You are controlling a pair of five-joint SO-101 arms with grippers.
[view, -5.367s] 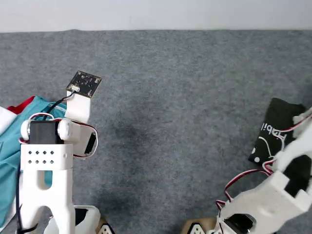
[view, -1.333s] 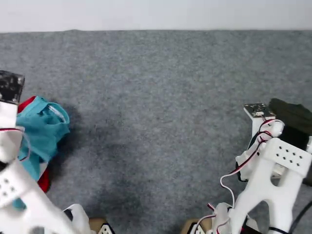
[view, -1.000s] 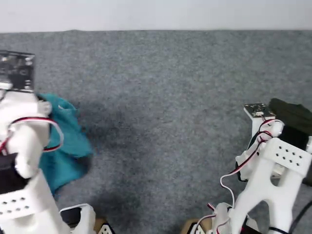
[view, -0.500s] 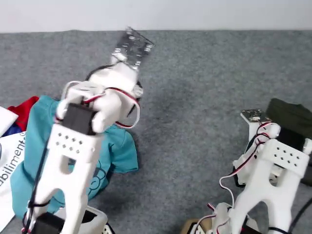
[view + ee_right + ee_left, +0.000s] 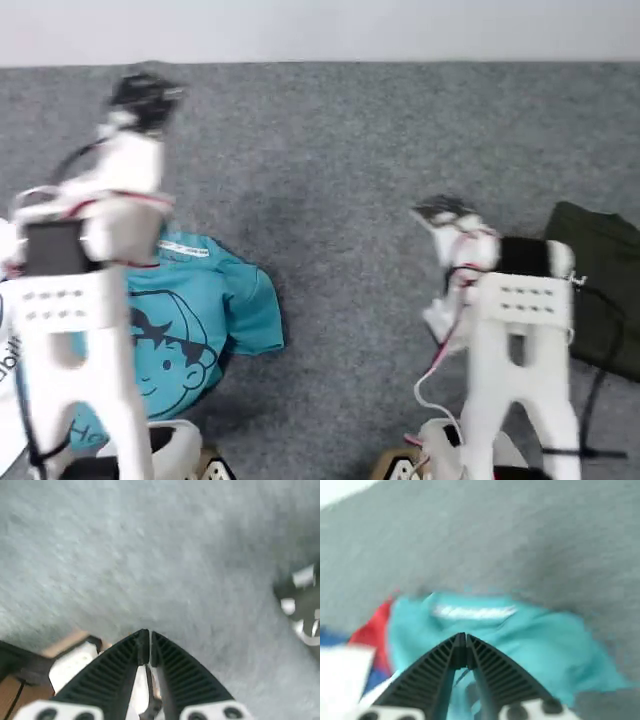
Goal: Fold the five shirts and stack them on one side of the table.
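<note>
Laying out the teal printed shirt seems underway; left end effector and right end effector closed, empty; flattening probably next.

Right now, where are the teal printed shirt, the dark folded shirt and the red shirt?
teal printed shirt (image 5: 205, 305), high view, chest beside the face print.
dark folded shirt (image 5: 600, 245), high view, its upper flat part.
red shirt (image 5: 370, 632), left wrist view, strip showing beside the teal one.

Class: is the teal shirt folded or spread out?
Spread out, unfolded: the teal printed fabric shirt lies open, its collar, sleeve and face print showing.
</note>
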